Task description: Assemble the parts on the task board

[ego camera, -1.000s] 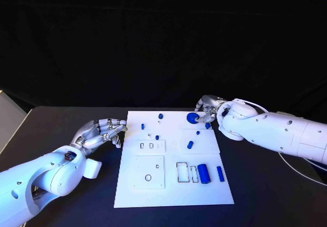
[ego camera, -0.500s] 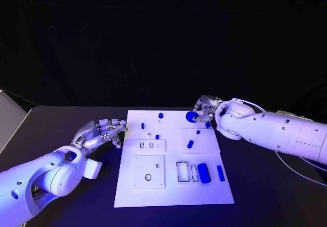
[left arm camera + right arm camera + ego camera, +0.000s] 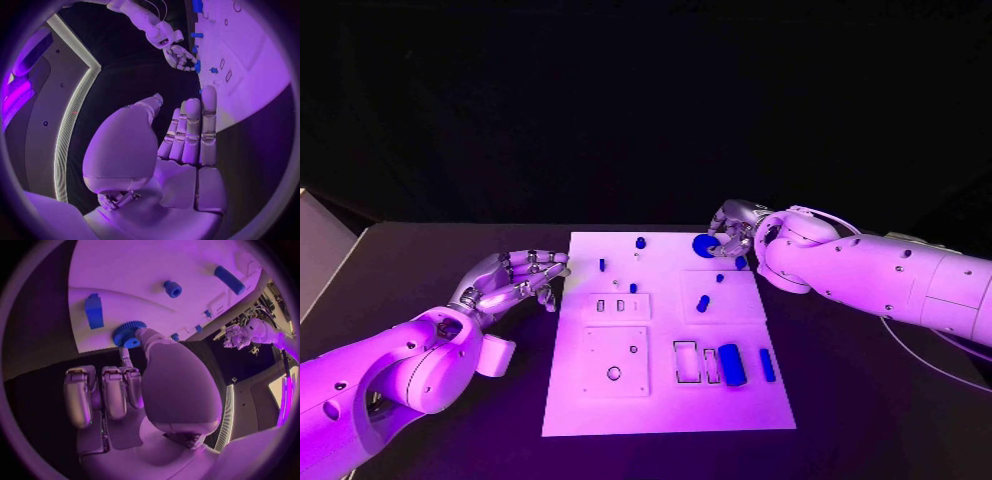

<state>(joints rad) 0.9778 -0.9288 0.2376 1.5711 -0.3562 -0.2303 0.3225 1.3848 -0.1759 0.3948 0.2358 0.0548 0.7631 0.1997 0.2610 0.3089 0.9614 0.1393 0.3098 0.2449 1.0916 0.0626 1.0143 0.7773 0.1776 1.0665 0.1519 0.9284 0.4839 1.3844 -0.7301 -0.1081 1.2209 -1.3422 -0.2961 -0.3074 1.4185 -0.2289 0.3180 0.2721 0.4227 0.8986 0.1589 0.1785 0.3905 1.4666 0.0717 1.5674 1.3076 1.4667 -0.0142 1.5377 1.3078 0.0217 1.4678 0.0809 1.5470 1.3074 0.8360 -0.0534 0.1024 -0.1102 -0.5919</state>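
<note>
The white task board (image 3: 661, 400) lies mid-table with several small blue parts on it. At its far right corner my right hand (image 3: 736, 228) pinches a blue gear (image 3: 707, 245) between thumb and a finger; in the right wrist view the gear (image 3: 129, 334) sits at the board's edge against the thumb tip, the other fingers (image 3: 103, 392) folded in. My left hand (image 3: 516, 281) hovers just off the board's left edge, fingers (image 3: 190, 132) side by side, thumb apart, holding nothing. A blue cylinder (image 3: 730, 362) and bar (image 3: 766, 366) lie near the front right.
Small blue pegs (image 3: 640, 242) (image 3: 602, 265) (image 3: 702, 303) stand on the board's far half. A rectangular frame (image 3: 685, 363) and a plate with an oval hole (image 3: 615, 373) sit in the near half. Black table (image 3: 430, 260) surrounds the board.
The right hand with the gear has shifted very slightly toward the far edge. The left hand stays where it was.
</note>
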